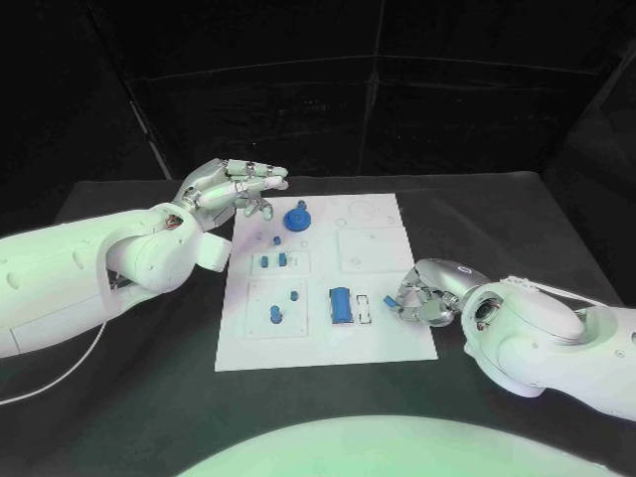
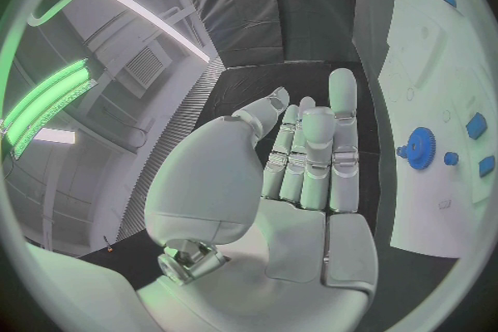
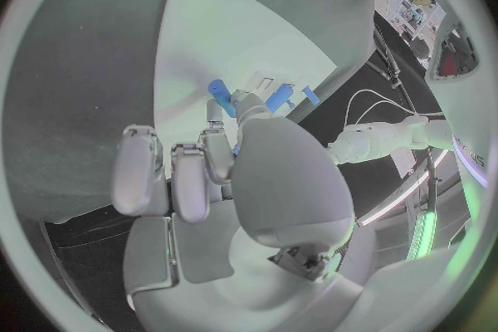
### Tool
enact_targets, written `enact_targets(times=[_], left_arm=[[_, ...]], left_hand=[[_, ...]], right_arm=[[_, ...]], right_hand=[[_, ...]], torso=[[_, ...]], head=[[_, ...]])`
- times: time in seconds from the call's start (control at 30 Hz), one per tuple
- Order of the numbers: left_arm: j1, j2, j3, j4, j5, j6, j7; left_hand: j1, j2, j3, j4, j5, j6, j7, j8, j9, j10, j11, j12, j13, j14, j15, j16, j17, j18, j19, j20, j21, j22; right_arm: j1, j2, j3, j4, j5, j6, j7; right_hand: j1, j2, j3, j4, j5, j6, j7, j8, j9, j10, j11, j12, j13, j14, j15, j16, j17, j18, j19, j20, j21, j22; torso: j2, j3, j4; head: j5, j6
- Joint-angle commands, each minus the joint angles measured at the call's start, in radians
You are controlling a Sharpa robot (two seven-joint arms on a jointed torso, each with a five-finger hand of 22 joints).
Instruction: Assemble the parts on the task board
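The white task board (image 1: 379, 338) lies in the middle of the table. A round blue gear-like part (image 1: 298, 216) (image 2: 420, 148) sits near its far left corner, and my left hand (image 1: 239, 189) (image 2: 311, 158) hovers just beside it, fingers straight and apart, holding nothing. Small blue parts (image 1: 271, 261) lie down the board's left side. A blue cylinder (image 1: 341, 303) (image 3: 221, 89) lies in the middle. My right hand (image 1: 430, 293) (image 3: 223, 158) is at the board's right edge, fingers curled, pinching a small blue part (image 1: 392, 301) at its fingertips.
Black table (image 1: 146, 397) surrounds the board on all sides, with dark curtains behind. A thin white cable (image 1: 39, 393) trails across the table by my left arm. The board's right half (image 1: 376, 248) shows bare outlined recesses.
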Motion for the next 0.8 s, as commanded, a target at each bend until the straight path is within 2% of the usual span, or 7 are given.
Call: enact_targets(times=[0.03, 0.3, 0.43, 0.57, 0.6, 0.7, 0.8], left_arm=[[0.001, 0.001, 0.001, 0.002, -0.002, 0.012, 0.004], [0.001, 0.000, 0.001, 0.005, -0.002, 0.011, 0.004], [0.001, 0.001, 0.001, 0.007, -0.002, 0.011, 0.004], [0.001, 0.001, 0.001, 0.008, -0.002, 0.012, 0.004], [0.001, 0.001, 0.001, 0.008, -0.002, 0.012, 0.004], [0.002, 0.001, 0.001, 0.008, -0.002, 0.012, 0.003], [0.002, 0.001, 0.001, 0.009, -0.002, 0.013, 0.003]], left_hand=[[-0.005, 0.001, -0.007, 0.000, 0.000, -0.007, -0.002, 0.006, -0.001, -0.007, 0.003, 0.006, 0.001, -0.005, -0.001, 0.006, -0.001, 0.007, 0.000, 0.007, -0.006, -0.002], [-0.005, 0.001, -0.007, 0.000, 0.000, -0.007, -0.002, 0.006, -0.001, -0.007, 0.003, 0.006, 0.001, -0.005, -0.001, 0.006, -0.001, 0.007, 0.000, 0.007, -0.006, -0.002], [-0.005, 0.001, -0.007, 0.000, 0.000, -0.007, -0.002, 0.006, -0.001, -0.007, 0.003, 0.006, 0.001, -0.005, -0.001, 0.006, -0.001, 0.007, 0.000, 0.007, -0.006, -0.002], [-0.004, 0.001, -0.006, 0.000, -0.001, -0.007, -0.002, 0.006, -0.001, -0.007, 0.003, 0.006, 0.001, -0.005, -0.002, 0.007, -0.001, 0.007, 0.000, 0.007, -0.006, -0.002], [-0.004, 0.001, -0.006, 0.000, -0.001, -0.007, -0.002, 0.006, -0.001, -0.007, 0.003, 0.006, 0.001, -0.005, -0.002, 0.007, -0.001, 0.007, 0.000, 0.007, -0.006, -0.002], [-0.004, 0.001, -0.006, 0.000, -0.001, -0.007, -0.002, 0.006, -0.001, -0.007, 0.003, 0.006, 0.001, -0.005, -0.002, 0.007, -0.001, 0.007, 0.000, 0.007, -0.006, -0.002], [-0.004, 0.001, -0.006, 0.000, -0.001, -0.007, -0.002, 0.006, -0.001, -0.007, 0.003, 0.006, 0.001, -0.005, -0.002, 0.007, -0.001, 0.007, 0.000, 0.007, -0.006, -0.002]], right_arm=[[0.001, 0.009, 0.000, 0.007, 0.049, -0.093, 0.029], [0.001, 0.042, 0.000, -0.005, 0.110, -0.103, 0.034], [0.001, 0.070, 0.000, -0.020, 0.141, -0.078, 0.035], [0.001, 0.096, 0.000, -0.035, 0.156, -0.052, 0.031], [0.001, 0.100, 0.000, -0.039, 0.157, -0.046, 0.029], [0.001, 0.109, 0.000, -0.048, 0.160, -0.029, 0.020], [0.001, 0.117, 0.000, -0.056, 0.162, -0.015, 0.012]], right_hand=[[0.001, -0.012, 0.007, 0.001, 0.006, 0.009, 0.000, 0.003, -0.002, 0.006, 0.002, -0.001, 0.000, 0.073, -0.006, 0.002, 0.081, -0.012, 0.005, -0.001, 0.003, 0.001], [-0.009, -0.020, 0.017, 0.010, 0.009, 0.011, 0.001, 0.001, 0.000, 0.006, 0.002, -0.001, 0.001, 0.073, -0.007, 0.002, 0.081, -0.012, 0.005, -0.001, 0.003, 0.001], [-0.013, -0.022, 0.020, 0.013, 0.009, 0.012, 0.001, 0.001, 0.001, 0.007, 0.003, -0.001, 0.002, 0.073, -0.006, 0.003, 0.082, -0.012, 0.005, -0.001, 0.003, 0.001], [-0.022, -0.028, 0.024, 0.018, 0.013, 0.016, 0.000, 0.002, 0.003, 0.009, 0.002, 0.002, 0.004, 0.073, -0.007, 0.005, 0.085, -0.012, 0.005, -0.002, 0.004, 0.002], [-0.026, -0.030, 0.024, 0.020, 0.019, 0.017, -0.001, 0.002, 0.003, 0.010, 0.002, 0.002, 0.004, 0.073, -0.007, 0.005, 0.085, -0.012, 0.005, -0.002, 0.004, 0.003], [-0.052, -0.043, 0.019, 0.034, 0.080, 0.027, -0.004, 0.006, 0.010, 0.011, 0.000, -0.001, 0.002, 0.073, -0.008, 0.006, 0.088, -0.012, 0.007, -0.003, 0.006, 0.006], [-0.067, -0.044, 0.014, 0.041, 0.088, 0.036, -0.007, 0.012, 0.015, 0.013, -0.003, 0.000, 0.003, 0.074, -0.010, 0.008, 0.090, -0.013, 0.007, -0.004, 0.007, 0.007]], torso=[[0.001, -0.0004, 0.0002], [0.002, -0.0006, 0.0006], [0.001, -0.0005, 0.0011], [0.001, 0.0002, 0.0017], [0.000, 0.0000, 0.0021], [0.000, -0.0010, 0.0017], [0.000, -0.0004, 0.0008]], head=[[0.000, 0.001], [0.005, -0.001], [0.001, -0.002], [0.003, -0.003], [0.003, -0.004], [0.003, -0.007], [0.008, -0.006]])
